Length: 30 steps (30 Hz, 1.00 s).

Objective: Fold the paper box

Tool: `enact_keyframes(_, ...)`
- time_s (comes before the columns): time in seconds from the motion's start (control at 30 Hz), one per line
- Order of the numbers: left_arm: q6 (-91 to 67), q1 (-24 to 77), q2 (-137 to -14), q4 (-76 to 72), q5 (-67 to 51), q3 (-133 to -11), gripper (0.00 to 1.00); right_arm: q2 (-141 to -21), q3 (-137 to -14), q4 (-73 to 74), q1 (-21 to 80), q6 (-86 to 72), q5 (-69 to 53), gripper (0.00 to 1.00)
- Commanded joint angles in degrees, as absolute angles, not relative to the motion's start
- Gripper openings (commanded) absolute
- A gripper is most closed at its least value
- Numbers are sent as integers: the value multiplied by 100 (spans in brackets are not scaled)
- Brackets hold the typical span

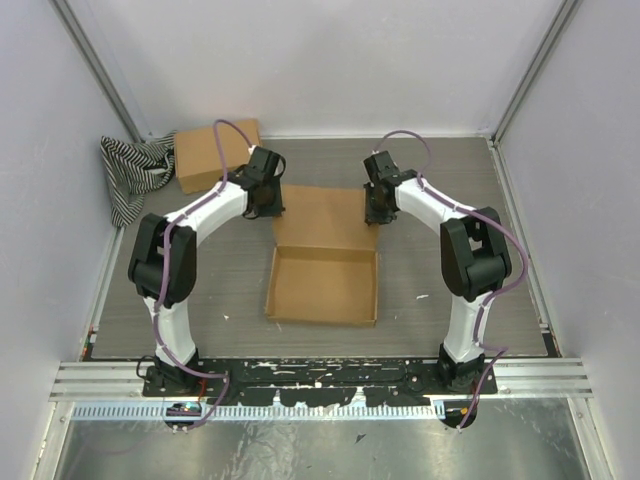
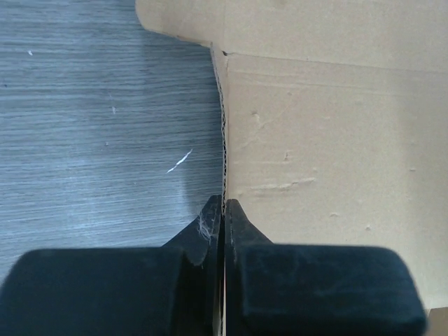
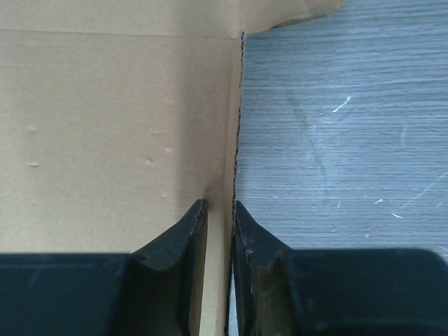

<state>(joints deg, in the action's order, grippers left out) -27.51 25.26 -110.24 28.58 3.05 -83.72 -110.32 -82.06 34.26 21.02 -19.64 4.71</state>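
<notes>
The paper box (image 1: 322,285) lies in the middle of the table, its near part formed into a shallow tray and its lid panel (image 1: 322,215) held up at a slant behind it. My left gripper (image 1: 268,205) is at the lid's left edge. In the left wrist view the gripper (image 2: 223,203) is shut on the upright left side flap of the box (image 2: 329,126). My right gripper (image 1: 378,212) is at the lid's right edge. In the right wrist view the gripper (image 3: 220,206) straddles the right side flap of the box (image 3: 105,119), jaws a little apart, the flap against the outer finger (image 3: 245,220).
Another brown cardboard box (image 1: 215,152) stands at the back left, next to a black-and-white striped cloth (image 1: 135,170). Walls enclose the table on the left, back and right. Bare grey table (image 1: 450,270) lies to the right of the box.
</notes>
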Motion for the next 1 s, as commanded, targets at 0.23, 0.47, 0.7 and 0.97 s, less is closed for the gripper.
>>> enact_keyframes(0.23, -2426, 2776, -10153, 1847, 1086, -7701, 0, -10498, -8605, 3345, 2103, -1876, 892, 35)
enact_keyframes(0.47, -2221, 2851, -9009, -159, 1527, -6167, 0, -10483, -9085, 3618, 2025, -1665, 946, 39)
enact_keyframes(0.7, -1876, 2901, -8033, -1977, 1731, -4884, 0, -10276, -9171, 3622, 1844, -1539, 684, 39)
enact_keyframes(0.97, -1441, 3075, -7647, -3563, 1567, -4028, 0, -9831, -9192, 3557, 1838, -1275, 237, 38)
